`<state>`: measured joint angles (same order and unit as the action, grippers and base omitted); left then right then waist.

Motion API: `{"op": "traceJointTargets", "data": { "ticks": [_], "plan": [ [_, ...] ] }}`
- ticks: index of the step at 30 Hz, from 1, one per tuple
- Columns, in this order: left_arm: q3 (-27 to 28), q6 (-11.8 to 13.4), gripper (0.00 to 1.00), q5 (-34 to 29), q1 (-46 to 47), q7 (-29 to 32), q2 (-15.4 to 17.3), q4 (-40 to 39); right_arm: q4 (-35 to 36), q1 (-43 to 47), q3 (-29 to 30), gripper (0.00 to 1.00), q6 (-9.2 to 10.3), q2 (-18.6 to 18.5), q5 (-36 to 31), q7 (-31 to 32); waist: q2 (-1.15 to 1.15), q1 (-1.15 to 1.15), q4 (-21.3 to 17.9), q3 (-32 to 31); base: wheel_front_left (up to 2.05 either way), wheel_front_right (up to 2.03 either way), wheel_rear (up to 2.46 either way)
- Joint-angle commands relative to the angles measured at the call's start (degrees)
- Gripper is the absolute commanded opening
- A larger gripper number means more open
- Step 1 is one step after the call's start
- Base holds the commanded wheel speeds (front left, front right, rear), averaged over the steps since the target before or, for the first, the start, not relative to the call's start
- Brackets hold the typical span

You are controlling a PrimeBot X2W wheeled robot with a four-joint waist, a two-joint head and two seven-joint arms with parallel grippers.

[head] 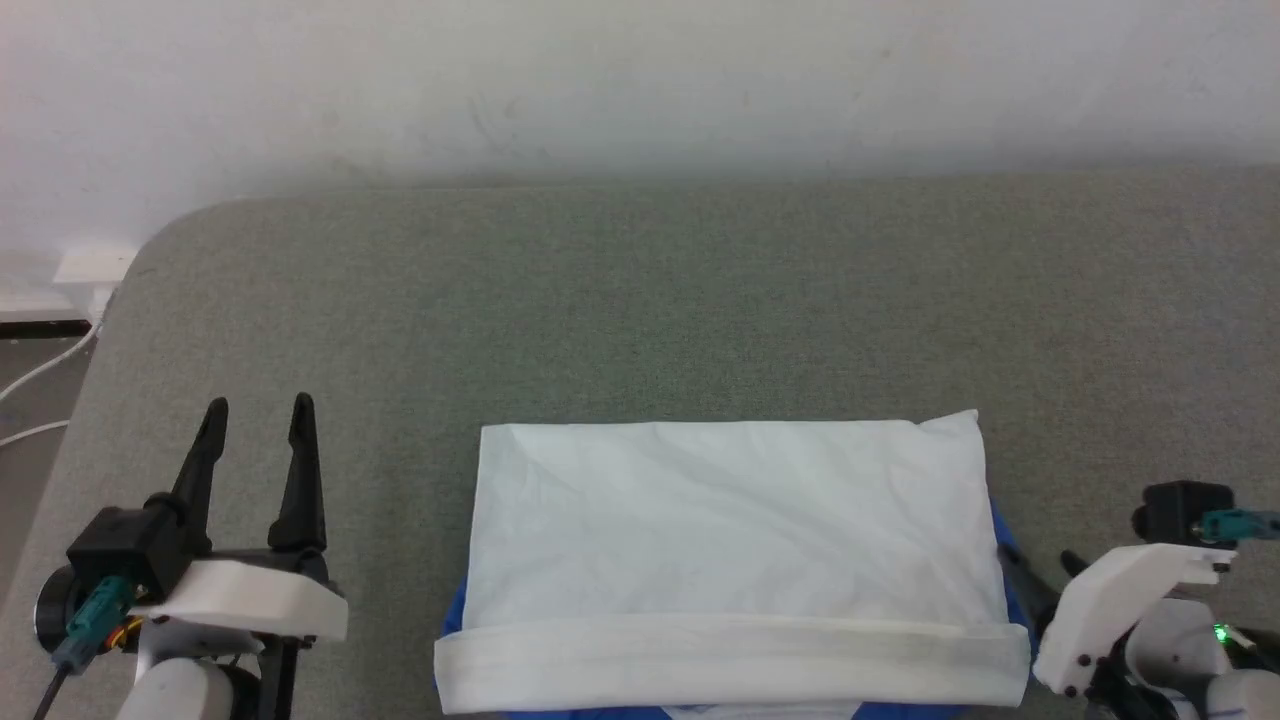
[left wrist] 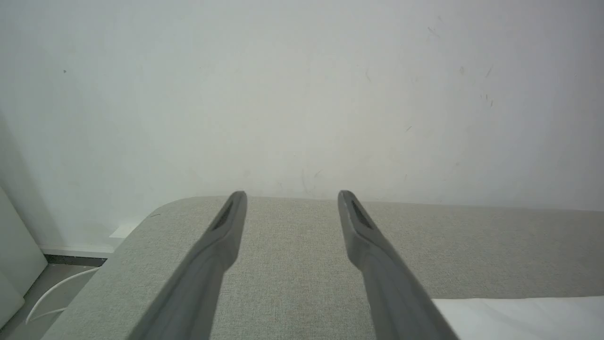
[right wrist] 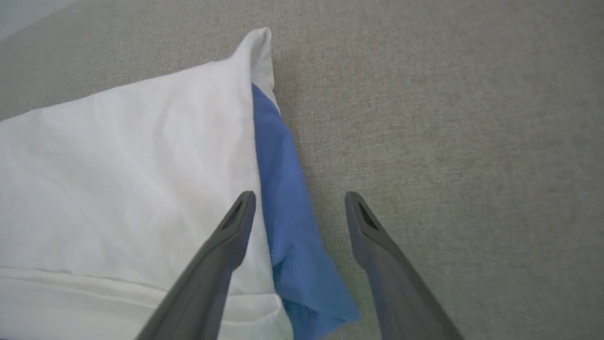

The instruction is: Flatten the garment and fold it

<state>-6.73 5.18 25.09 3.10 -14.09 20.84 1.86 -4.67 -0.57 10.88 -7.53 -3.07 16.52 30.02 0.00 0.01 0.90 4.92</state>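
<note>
The left arm sits low at the near left of the grey-green padded table [head: 640, 300]. Its left gripper [head: 259, 403] points straight away towards the white wall [head: 640, 80], level with the surface, its two dark fingers spread wide with nothing between them. It stands well apart from the garment [head: 730, 530].

The right arm is tucked in at the near right, wrist tipped down and turned inwards. The right gripper [right wrist: 300, 195] hangs just over the garment's right edge with its fingers parted and nothing gripped. One finger is above the white cloth and the other above bare table, with the blue sleeve [right wrist: 283, 189] in the gap. I cannot tell whether it touches the cloth.

The garment lies folded into a white rectangle at the table's near edge, between the two arms, hem band nearest, blue peeking out at the sides
</note>
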Motion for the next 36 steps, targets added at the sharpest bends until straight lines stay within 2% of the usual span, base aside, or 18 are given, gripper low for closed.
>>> {"op": "traceJointTargets", "data": {
  "ticks": [1, 5, 11, 12, 13, 14, 17, 21, 31, 36],
  "plan": [
    [0.3, 0.0, 1.00, -0.6, 1.5, -0.4, -0.4, 1.2, -3.9, -2.3, -0.6, 1.00, 0.04, 0.2, 0.9, 1.1, 0.00, -0.01, 0.0, 0.2, 0.00, 0.00, 0.00],
    [0.2, -0.1, 1.00, -1.0, 2.5, -0.6, -0.6, 2.8, -10.9, -5.3, -2.3, 1.00, 0.04, 0.2, 1.0, 4.0, 0.00, -0.01, 0.0, 0.3, 0.00, 0.00, 0.00],
    [-0.1, -0.4, 1.00, -1.1, 2.2, -0.7, -0.6, 3.3, -14.0, -5.6, -4.6, 1.00, 0.04, 0.2, 0.4, 8.8, 0.00, -0.01, -0.1, 0.4, 0.00, 0.00, 0.00],
    [-0.1, -0.3, 1.00, -1.1, 2.1, -0.7, -0.6, 3.3, -14.0, -5.6, -5.0, 0.49, 0.04, 0.2, 1.1, 9.3, 0.00, -0.01, -0.1, 0.5, 0.00, 0.00, 0.00],
    [-0.1, -0.3, 1.00, -1.0, 2.0, -0.7, -0.6, 3.3, -13.7, -5.6, -5.4, 0.27, 0.04, 0.2, 1.6, 9.4, 0.00, -0.01, -0.2, 0.5, 0.00, 0.00, 0.00],
    [-0.1, -0.3, 1.00, -1.0, 2.0, -0.7, -0.6, 3.3, -13.3, -5.6, -5.4, 0.00, 0.04, 0.2, 1.9, 9.0, 0.00, -0.01, -0.2, 0.6, 0.00, 0.00, 0.00],
    [0.0, -0.3, 1.00, -0.8, 1.8, -0.7, -0.5, 3.4, -12.2, -5.5, -5.0, 0.00, 0.04, 0.2, 1.8, 7.9, 0.00, -0.01, -0.4, 0.7, 0.00, 0.00, 0.00],
    [0.0, -0.3, 1.00, -0.7, 1.5, -0.7, -0.2, 3.4, -10.6, -5.5, -1.5, 0.00, 0.04, 0.2, -1.0, 5.6, 0.00, -0.01, -0.6, 0.6, 0.00, 0.00, 0.00],
    [-0.4, -0.2, 1.00, -0.4, 1.3, -0.4, 0.2, 2.9, -3.0, -1.8, 11.5, 0.00, 0.04, 0.2, -16.7, 3.5, 0.00, -0.01, -1.0, 1.2, 0.00, 0.00, 0.00],
    [-0.5, 0.2, 1.00, -0.4, 0.8, -0.1, 0.3, 2.1, 1.6, 0.0, 11.4, 0.00, 0.04, 0.2, -17.6, 3.9, 0.00, -0.01, -1.4, 1.4, 0.00, 0.00, 0.00]
  ]
}}
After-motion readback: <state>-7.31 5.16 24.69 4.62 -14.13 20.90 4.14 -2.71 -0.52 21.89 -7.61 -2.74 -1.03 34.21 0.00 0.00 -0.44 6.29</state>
